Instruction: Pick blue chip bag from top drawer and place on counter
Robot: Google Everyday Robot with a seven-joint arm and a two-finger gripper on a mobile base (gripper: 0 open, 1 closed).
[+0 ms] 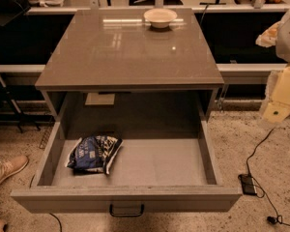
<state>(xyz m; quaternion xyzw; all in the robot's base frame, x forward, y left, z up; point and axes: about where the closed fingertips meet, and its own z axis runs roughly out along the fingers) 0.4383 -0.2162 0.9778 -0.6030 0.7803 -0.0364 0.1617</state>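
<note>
The blue chip bag (94,153) lies crumpled on the floor of the top drawer (125,197), in its left half. The drawer is pulled fully open, and its dark handle is at the centre of the front. The glossy grey-brown counter (130,52) is above it. My gripper (280,95) shows as a pale, blurred shape at the right edge of the camera view. It is well to the right of the cabinet, far from the bag, and holds nothing that I can see.
A white bowl (160,17) stands at the back right of the counter. A person's shoe (5,170) is on the floor left of the drawer. A black device with a cable (247,183) lies on the floor to the right.
</note>
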